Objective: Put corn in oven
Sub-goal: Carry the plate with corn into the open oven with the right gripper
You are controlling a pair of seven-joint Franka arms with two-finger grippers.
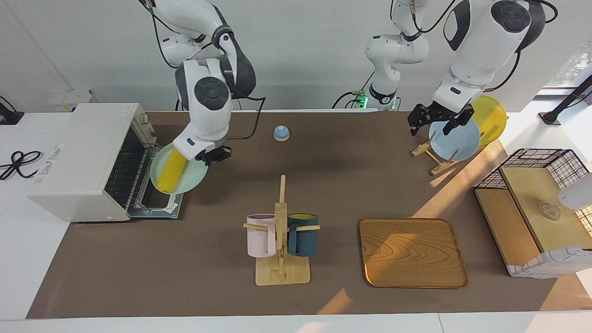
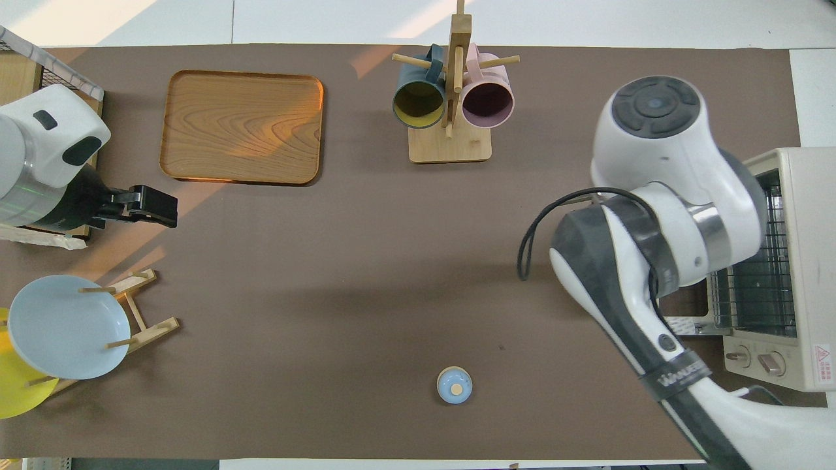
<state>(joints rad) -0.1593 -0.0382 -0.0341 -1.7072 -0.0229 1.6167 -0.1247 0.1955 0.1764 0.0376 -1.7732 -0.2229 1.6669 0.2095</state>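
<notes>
The corn (image 1: 172,172) lies on a pale green plate (image 1: 195,177) that is tilted down toward the oven (image 1: 83,157). The oven's door (image 1: 157,206) is dropped open and the wire rack shows inside. My right gripper (image 1: 212,155) is shut on the plate's rim and holds it in the air over the open door. In the overhead view the right arm hides the plate and corn; the oven (image 2: 800,261) shows beside it. My left gripper (image 1: 434,122) waits, open and empty, beside the plate rack; it also shows in the overhead view (image 2: 153,205).
A mug tree (image 1: 281,231) with a pink and a dark teal mug stands mid-table. A wooden tray (image 1: 411,252) lies beside it. A small blue bell (image 1: 281,133) sits nearer the robots. A rack holds a blue plate (image 1: 458,141) and a yellow plate (image 1: 492,118). A black wire basket (image 1: 536,159) stands at the left arm's end.
</notes>
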